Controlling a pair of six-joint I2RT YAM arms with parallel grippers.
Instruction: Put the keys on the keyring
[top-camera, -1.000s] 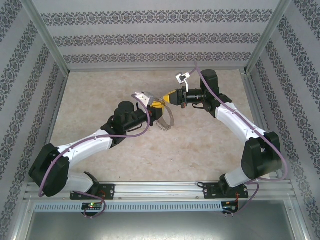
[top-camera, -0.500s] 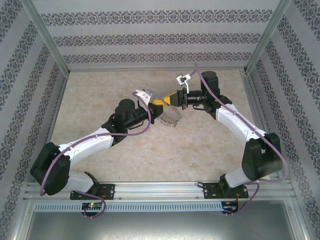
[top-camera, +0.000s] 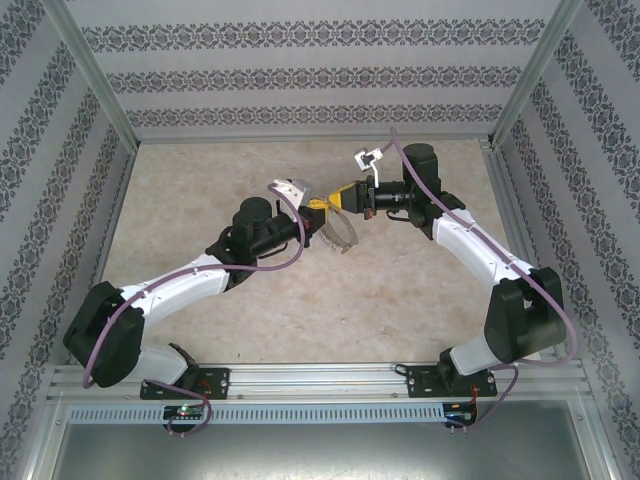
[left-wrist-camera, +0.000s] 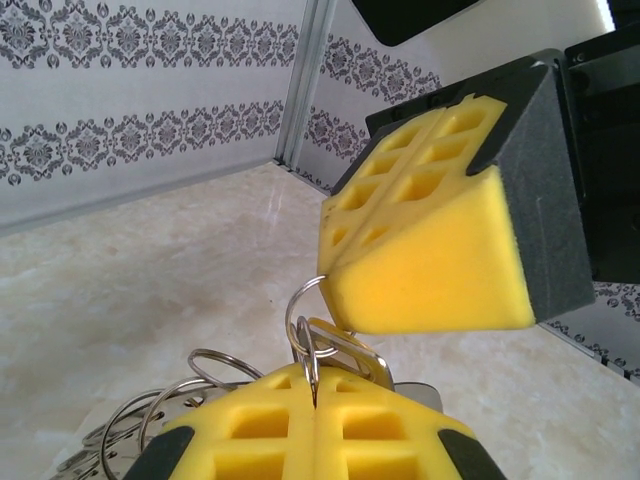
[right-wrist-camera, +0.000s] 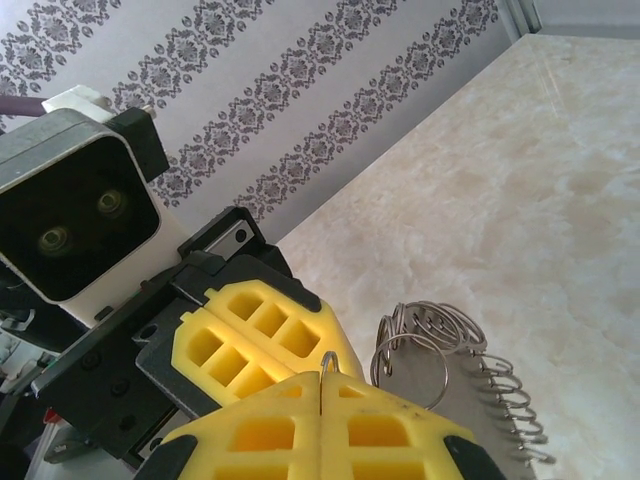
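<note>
Above the table's middle, my left gripper (top-camera: 318, 206) and right gripper (top-camera: 334, 200) meet tip to tip. The keyring (top-camera: 341, 234), a grey hoop fringed with small silver rings, hangs just below them. In the left wrist view my left gripper (left-wrist-camera: 315, 400) is shut on a thin wire of the keyring (left-wrist-camera: 150, 425). The key (left-wrist-camera: 352, 347), with its yellowish head, lies right above the pads. A small wire loop (left-wrist-camera: 297, 312) runs from the key under the right gripper's fingertips (left-wrist-camera: 430, 270). My right gripper (right-wrist-camera: 322, 385) is shut, and that loop pokes out between its pads.
The beige marble-patterned table (top-camera: 200, 190) is boxed in by patterned walls and metal posts (top-camera: 95, 75). The left arm's wrist camera housing (right-wrist-camera: 75, 215) sits close in front of the right gripper.
Both grippers have barely moved while staying together. The hanging keyring has swung a little below them.
</note>
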